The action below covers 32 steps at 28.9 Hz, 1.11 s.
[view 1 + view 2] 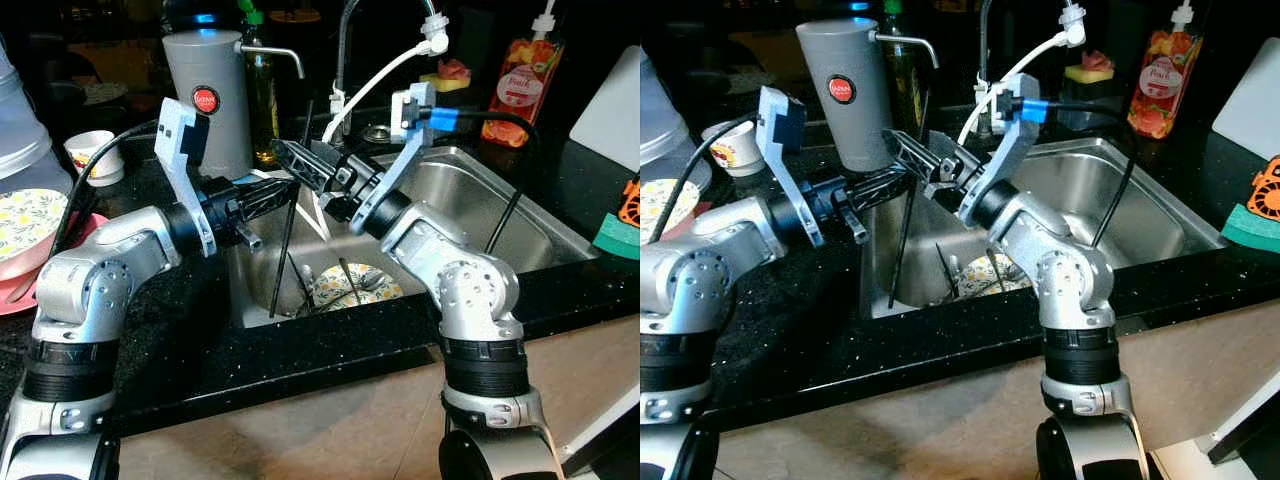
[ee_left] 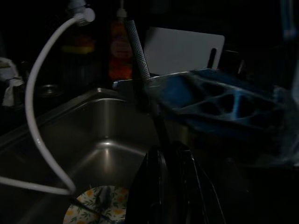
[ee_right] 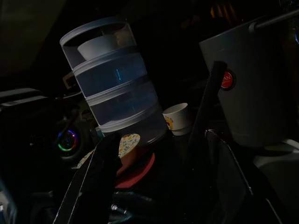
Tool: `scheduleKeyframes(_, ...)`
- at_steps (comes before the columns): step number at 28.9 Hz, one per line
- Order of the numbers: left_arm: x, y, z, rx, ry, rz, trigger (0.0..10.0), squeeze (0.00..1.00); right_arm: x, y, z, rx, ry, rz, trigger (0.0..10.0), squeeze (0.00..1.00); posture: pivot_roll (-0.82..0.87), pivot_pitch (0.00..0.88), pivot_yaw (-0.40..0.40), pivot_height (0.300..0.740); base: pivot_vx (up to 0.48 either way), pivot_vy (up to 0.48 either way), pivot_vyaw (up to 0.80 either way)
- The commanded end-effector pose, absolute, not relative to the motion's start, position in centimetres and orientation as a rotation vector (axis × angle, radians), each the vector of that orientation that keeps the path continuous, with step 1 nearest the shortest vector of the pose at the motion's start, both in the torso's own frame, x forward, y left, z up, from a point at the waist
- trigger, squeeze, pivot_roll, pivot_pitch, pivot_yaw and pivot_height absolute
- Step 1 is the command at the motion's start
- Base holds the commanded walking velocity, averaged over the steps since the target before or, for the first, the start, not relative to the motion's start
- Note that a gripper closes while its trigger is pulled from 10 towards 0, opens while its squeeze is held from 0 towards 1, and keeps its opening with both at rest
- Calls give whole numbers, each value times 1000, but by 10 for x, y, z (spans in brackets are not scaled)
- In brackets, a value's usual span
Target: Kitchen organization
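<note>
Fingers: both grippers meet above the sink's near-left corner; the left gripper is clamped on a thin black rod, while the right gripper has its 2 fingers wide apart around the rod's upper part.
Sink: steel basin set in a black counter.
Canister: grey, red badge, behind the left arm.
Plate: floral, on the sink floor with cutlery.
Rod: stands nearly upright, lower end down in the sink.
</note>
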<state>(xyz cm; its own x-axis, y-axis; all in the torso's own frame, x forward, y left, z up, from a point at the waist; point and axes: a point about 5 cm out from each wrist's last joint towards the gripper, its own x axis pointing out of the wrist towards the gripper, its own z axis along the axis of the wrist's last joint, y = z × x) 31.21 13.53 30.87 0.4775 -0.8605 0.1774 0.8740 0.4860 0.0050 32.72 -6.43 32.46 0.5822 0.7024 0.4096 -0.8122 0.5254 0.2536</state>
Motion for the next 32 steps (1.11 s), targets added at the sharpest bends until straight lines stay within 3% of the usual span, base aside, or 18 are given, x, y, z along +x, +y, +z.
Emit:
scheduleKeyframes(1, 310, 134, 304, -72, -136, -1079, 0, 0, 325, -60, 324, 431, -264, 942, 10000, 0, 6, 70, 42, 740, 0, 0, 0)
scheduleKeyframes(3, 310, 134, 303, -71, -136, -1079, 0, 0, 325, -60, 324, 439, -265, 944, 9804, 0, 5, 72, 43, 740, 0, 0, 0)
scheduleKeyframes(4, 310, 134, 303, -70, -136, -1078, 0, 0, 325, -61, 325, 453, -265, 943, 0, 0, 5, 72, 43, 740, 0, 0, 0)
scheduleKeyframes(22, 311, 136, 304, -57, -141, -1061, 0, 0, 330, -68, 326, 481, -274, 910, 0, 0, 4, 71, 44, 740, 0, 0, 0)
scheduleKeyframes(23, 313, 137, 305, -66, -142, -1053, 7451, 1000, 330, -69, 327, 482, -277, 908, 0, 0, 6, 70, 46, 740, 0, 0, 0)
scheduleKeyframes(24, 313, 137, 305, -66, -142, -1053, 7451, 1000, 330, -69, 327, 482, -277, 908, 0, 0, 6, 70, 46, 740, 0, 0, 0)
scheduleKeyframes(25, 314, 138, 306, -56, -151, -1043, 10000, 1000, 331, -70, 328, 481, -282, 902, 0, 0, 6, 70, 47, 740, 0, 0, 0)
scheduleKeyframes(32, 322, 148, 308, -7, -157, -928, 10000, 1000, 335, -77, 331, 456, -299, 866, 0, 0, 6, 69, 48, 740, 0, 0, 0)
